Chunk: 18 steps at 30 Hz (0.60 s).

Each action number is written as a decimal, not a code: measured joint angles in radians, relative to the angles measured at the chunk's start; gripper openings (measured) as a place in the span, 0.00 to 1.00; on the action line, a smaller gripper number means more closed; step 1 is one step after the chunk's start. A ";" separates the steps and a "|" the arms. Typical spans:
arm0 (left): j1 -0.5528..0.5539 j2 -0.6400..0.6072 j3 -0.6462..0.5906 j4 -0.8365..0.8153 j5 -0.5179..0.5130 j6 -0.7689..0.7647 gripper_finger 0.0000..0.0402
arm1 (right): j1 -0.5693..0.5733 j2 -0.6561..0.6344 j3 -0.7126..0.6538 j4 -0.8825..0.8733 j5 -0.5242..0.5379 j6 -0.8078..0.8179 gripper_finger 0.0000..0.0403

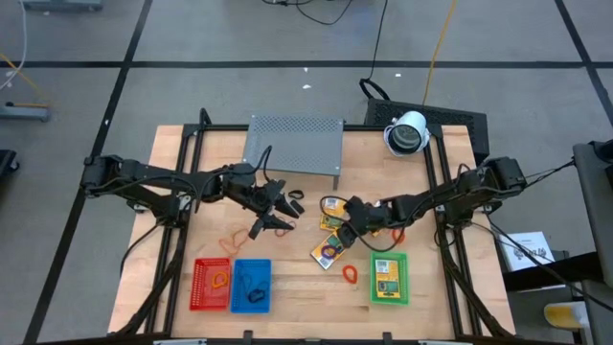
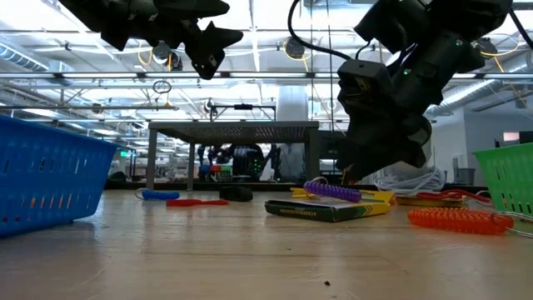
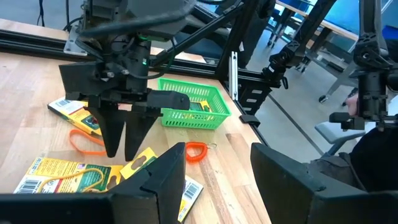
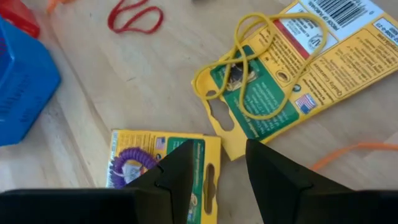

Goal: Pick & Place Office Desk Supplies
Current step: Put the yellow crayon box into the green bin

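Several yellow packets lie flat mid-table: one with a yellow rubber band on it (image 4: 280, 68), and one carrying a purple coil (image 4: 155, 168) (image 2: 333, 204). My right gripper (image 4: 233, 168) (image 1: 347, 217) hovers open just above them, tilted downward, with nothing between its fingers. My left gripper (image 1: 284, 216) (image 3: 217, 180) is raised left of the packets, open and empty, pointing toward the right arm. An orange coil (image 1: 350, 271) and a red rubber band (image 1: 230, 240) lie on the wood. Another packet rests in the green basket (image 1: 389, 278).
The red basket (image 1: 211, 285) and the blue basket (image 1: 251, 286) stand at the near edge, left of the green one. A grey perforated shelf (image 1: 294, 141) stands at the far edge, with a white round device (image 1: 406, 132) to its right. An orange band (image 1: 397, 235) lies under the right arm.
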 joint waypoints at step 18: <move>0.000 0.000 0.000 0.000 0.000 0.005 0.47 | 0.005 0.101 -0.023 0.154 -0.085 0.025 0.33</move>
